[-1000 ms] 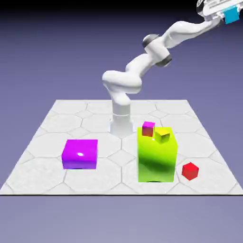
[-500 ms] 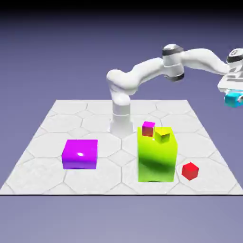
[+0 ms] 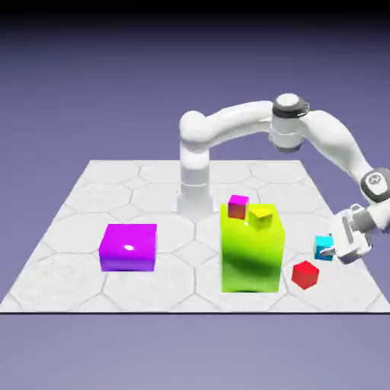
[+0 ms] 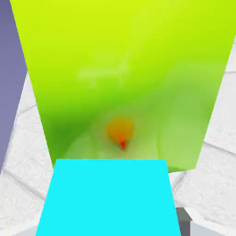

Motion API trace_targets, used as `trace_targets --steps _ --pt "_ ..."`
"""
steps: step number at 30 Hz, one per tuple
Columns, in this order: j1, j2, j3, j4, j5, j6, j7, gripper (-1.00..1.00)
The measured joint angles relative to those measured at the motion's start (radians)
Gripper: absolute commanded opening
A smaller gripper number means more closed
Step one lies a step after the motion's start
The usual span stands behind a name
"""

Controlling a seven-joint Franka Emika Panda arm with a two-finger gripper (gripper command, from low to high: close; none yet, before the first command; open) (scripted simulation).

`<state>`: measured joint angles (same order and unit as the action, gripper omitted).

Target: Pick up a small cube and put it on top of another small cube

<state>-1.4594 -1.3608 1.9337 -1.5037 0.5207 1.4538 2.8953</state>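
A: What's the biggest thing there?
B: The counter (image 3: 171, 286), pale and marbled, with thin grey lines marking many-sided tiles. The white arm (image 3: 232, 122) has smooth, rounded links and dark joint bands.
A: And the blocks?
B: The lime block (image 3: 251, 255) is tall and glossy, shading to darker green. The purple block (image 3: 129, 247) is lower, with a bright glint, towards the exterior view's left.
A: How's the hand (image 3: 326, 249)?
B: Tilted, closed on the cyan cube (image 3: 323, 244), which sits near the red cube (image 3: 305, 275), up and to its right in the exterior view. I can't tell the gap in depth.
A: Any other small ones?
B: A magenta cube (image 3: 238, 206) and a yellow cube (image 3: 260, 217), at the lime block's upper edge.
A: What does the hand view add?
B: Flat, bright cyan up close, one dark fingertip (image 4: 183, 221), and a blurred orange-red patch (image 4: 120, 130) on the lime face.
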Motion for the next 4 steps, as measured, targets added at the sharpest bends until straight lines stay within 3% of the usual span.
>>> trace_targets --steps 1,2,4 --pt "0.009 -0.002 0.013 -0.036 0.004 0.032 -0.001 -1.0" --pt "0.016 -0.004 0.023 -0.063 0.006 0.056 -0.001 1.0" --pt "0.016 -0.004 0.023 -0.063 0.007 0.055 -0.001 1.0"
